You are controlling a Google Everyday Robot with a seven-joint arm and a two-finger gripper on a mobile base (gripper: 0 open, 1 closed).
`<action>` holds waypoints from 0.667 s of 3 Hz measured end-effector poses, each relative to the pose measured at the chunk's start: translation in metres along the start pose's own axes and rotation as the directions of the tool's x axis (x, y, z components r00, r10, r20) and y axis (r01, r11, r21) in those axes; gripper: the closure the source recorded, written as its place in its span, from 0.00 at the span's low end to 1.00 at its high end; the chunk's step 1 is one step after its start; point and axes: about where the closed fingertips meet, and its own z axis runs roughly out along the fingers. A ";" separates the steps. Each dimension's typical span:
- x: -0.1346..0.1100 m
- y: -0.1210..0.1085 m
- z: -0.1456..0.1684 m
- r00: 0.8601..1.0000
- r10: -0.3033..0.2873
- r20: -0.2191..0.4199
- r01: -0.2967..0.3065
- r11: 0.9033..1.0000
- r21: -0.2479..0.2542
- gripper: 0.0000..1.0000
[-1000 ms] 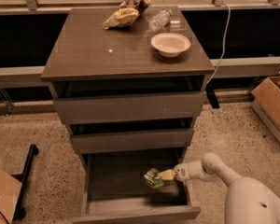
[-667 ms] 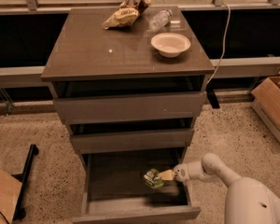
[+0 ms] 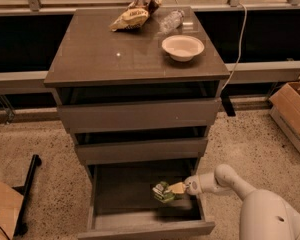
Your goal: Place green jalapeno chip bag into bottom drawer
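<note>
Inside bottom drawer (image 3: 115,196), right side: gripper (image 3: 179,188) releasing bag (image 3: 162,192). I flag risk: bag clings at release, drags out on retreat.

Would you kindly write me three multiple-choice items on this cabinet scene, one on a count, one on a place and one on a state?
1. How many bowls stand on the cabinet top?
A. one
B. two
C. three

2. Where is the green jalapeno chip bag?
A. on the cabinet top
B. among the bowls
C. in the bottom drawer, beside the gripper

3. The bottom drawer is:
A. shut
B. pulled open
C. lifted out of the cabinet

Answers:
1 A: a single white bowl sits there.
2 C: the bag is inside the drawer, at the gripper on its right side.
3 B: its floor is exposed.
</note>
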 end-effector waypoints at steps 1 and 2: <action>0.001 0.001 0.003 1.000 0.001 -0.003 -0.001 1.000 -0.004 0.16; 0.002 0.001 0.006 1.000 0.002 -0.006 -0.002 1.000 -0.008 0.00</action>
